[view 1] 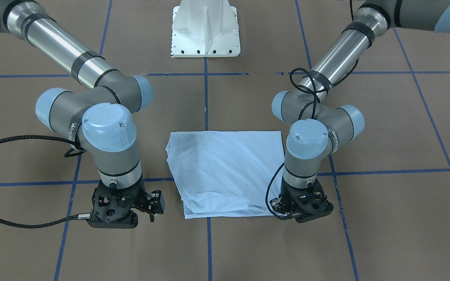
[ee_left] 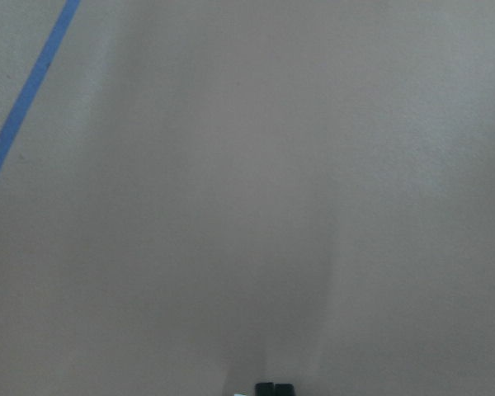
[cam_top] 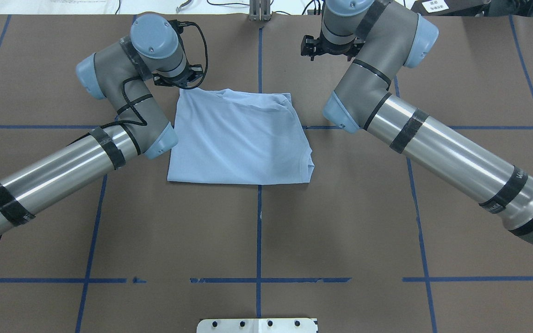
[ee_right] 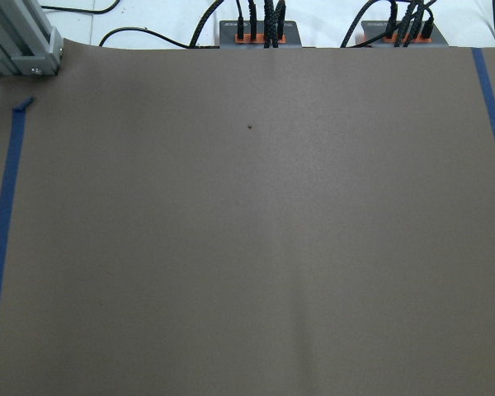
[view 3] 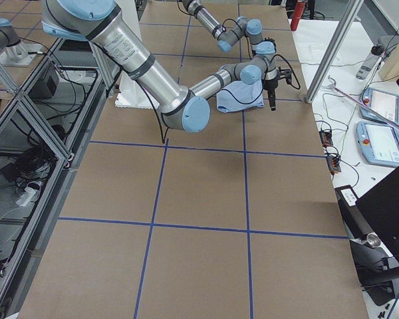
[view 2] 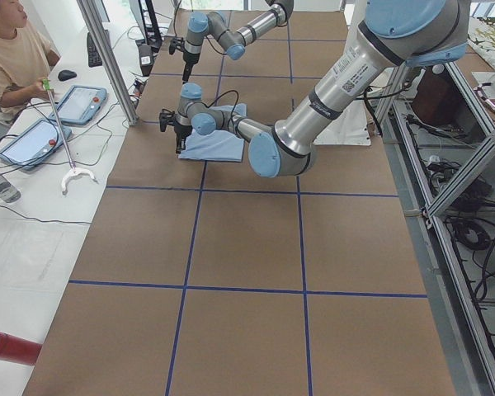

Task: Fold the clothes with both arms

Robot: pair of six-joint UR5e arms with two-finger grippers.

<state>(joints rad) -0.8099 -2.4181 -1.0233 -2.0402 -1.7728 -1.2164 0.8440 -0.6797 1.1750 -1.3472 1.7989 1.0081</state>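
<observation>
— What of the left black two-finger gripper [cam_top: 178,79]?
— Its fingers [ee_left: 266,388] sit together, at the 11 o'clock corner of the folded light blue T-shirt [cam_top: 238,138], seen from overhead.
— And the right black gripper [cam_top: 329,46]?
— Its fingers are wide open. It hangs at the shirt's 1 o'clock, apart from it, over the brown table [cam_top: 340,222].

Brown table [view 1: 225,249] marked with blue tape lines [view 1: 208,249].
A person [view 2: 8,54] in a tan shirt is beside two tablets [view 2: 81,103].
</observation>
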